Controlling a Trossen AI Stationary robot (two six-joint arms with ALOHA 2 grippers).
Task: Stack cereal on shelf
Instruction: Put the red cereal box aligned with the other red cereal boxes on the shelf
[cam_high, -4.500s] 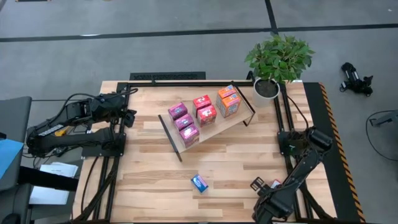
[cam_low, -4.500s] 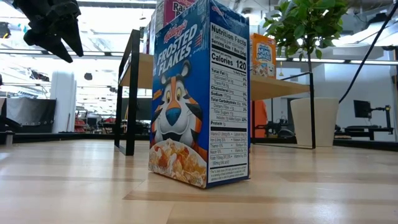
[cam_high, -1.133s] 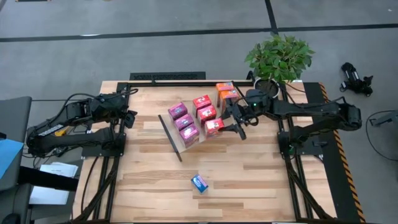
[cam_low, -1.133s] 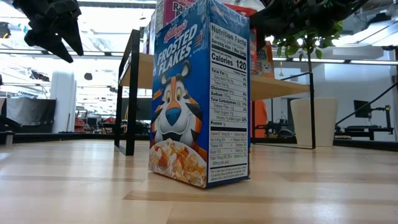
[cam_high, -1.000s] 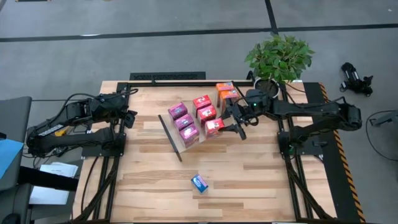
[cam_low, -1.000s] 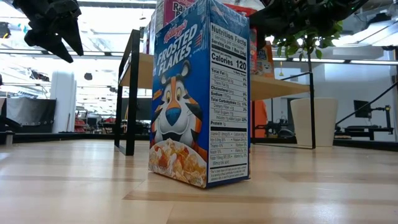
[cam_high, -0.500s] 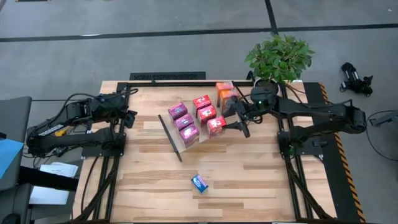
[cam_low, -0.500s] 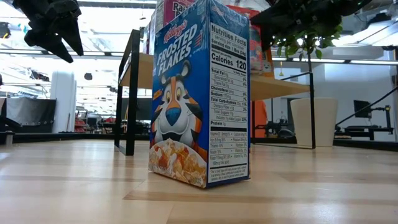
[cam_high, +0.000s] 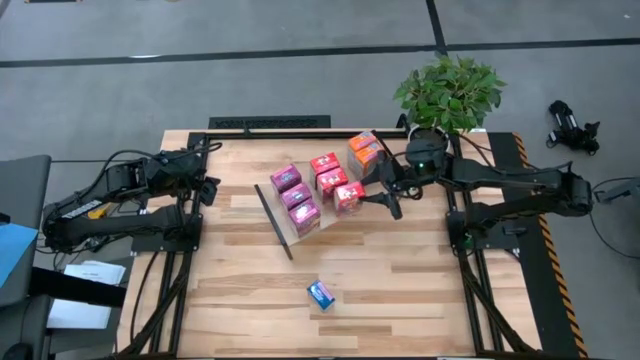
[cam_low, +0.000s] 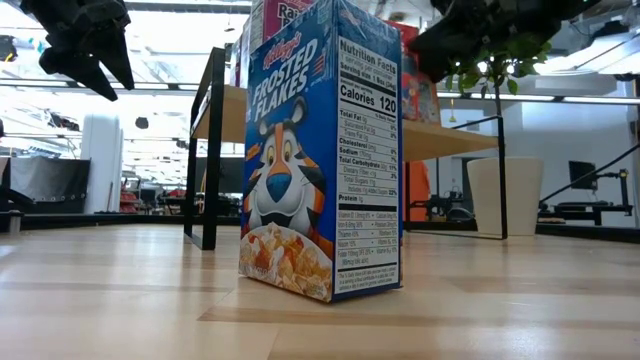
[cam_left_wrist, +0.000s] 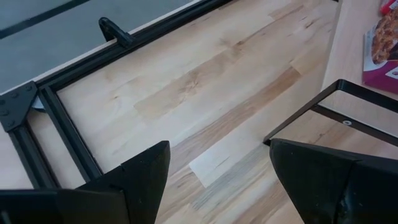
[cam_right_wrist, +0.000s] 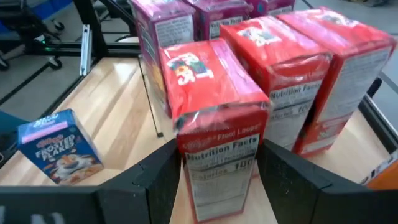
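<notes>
Pink cereal boxes (cam_high: 296, 195) and red ones (cam_high: 328, 172) stand in rows on the light-wood shelf, whose black end bracket (cam_high: 272, 220) shows at its left end. Two orange boxes (cam_high: 365, 150) stand at its far right end. My right gripper (cam_high: 368, 193) reaches in from the table's right, shut on a red Froot Loops box (cam_high: 348, 197) next to the red row. A blue Frosted Flakes box (cam_high: 320, 293) stands upright on the tabletop near the near edge, also visible in the right wrist view (cam_right_wrist: 59, 146). My left gripper (cam_high: 208, 188) hangs open above the table's left side. My right gripper (cam_right_wrist: 219, 180) pinches the red box between its two fingers (cam_right_wrist: 155, 180), one on each broad face, at the end with the nutrition panel (cam_right_wrist: 214, 165). It comes in roughly level from the table's right. The box sits in line with the other red boxes; its underside is hidden.
A potted plant (cam_high: 448, 95) stands at the table's far right corner, close behind my right arm. Black frame rails (cam_high: 270, 122) run along the far edge. Bare slatted tabletop (cam_high: 400, 290) lies around the blue box on the near half.
My right arm has risen and reached in toward the table's middle and far edge. The red box between its fingers has moved a long way toward the far edge, closer to the other red boxes.
</notes>
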